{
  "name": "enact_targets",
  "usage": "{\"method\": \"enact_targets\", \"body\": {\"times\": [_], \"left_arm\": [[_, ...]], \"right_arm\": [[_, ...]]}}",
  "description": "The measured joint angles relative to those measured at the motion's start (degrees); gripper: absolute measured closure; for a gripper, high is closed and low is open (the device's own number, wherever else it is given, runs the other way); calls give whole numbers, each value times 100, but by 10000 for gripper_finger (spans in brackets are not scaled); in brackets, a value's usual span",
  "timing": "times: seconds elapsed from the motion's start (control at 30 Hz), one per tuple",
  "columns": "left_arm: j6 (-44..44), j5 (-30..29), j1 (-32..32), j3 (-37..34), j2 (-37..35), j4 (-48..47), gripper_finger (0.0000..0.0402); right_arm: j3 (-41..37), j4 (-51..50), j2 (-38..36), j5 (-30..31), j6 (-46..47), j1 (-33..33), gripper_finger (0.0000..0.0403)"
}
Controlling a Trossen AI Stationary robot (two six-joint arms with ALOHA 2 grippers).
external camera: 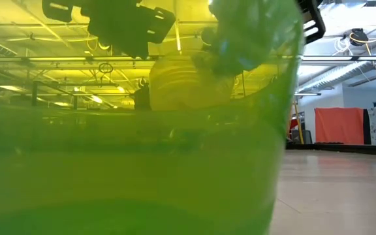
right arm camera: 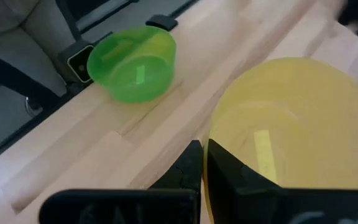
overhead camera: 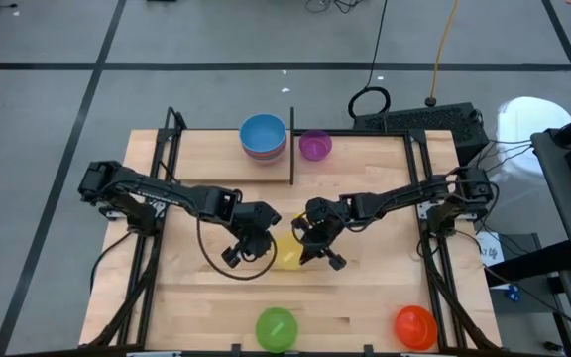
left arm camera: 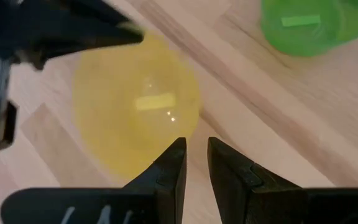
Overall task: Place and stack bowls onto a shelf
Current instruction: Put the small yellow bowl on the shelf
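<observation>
Your right gripper, jaws pinched on the yellow bowl, sits at the bowl's 4 o'clock in the high view; your left gripper, jaws narrowly parted and empty, flanks its 9 o'clock. The shelf lies toward 12 o'clock.
</observation>
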Motion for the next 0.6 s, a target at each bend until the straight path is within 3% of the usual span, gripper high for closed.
{"method": "enact_targets", "body": {"times": [0.6], "left_arm": [[1014, 417, 13, 0, 0, 35, 330]], "right_arm": [[0, 70, 2, -273, -702, -63, 403]]}}
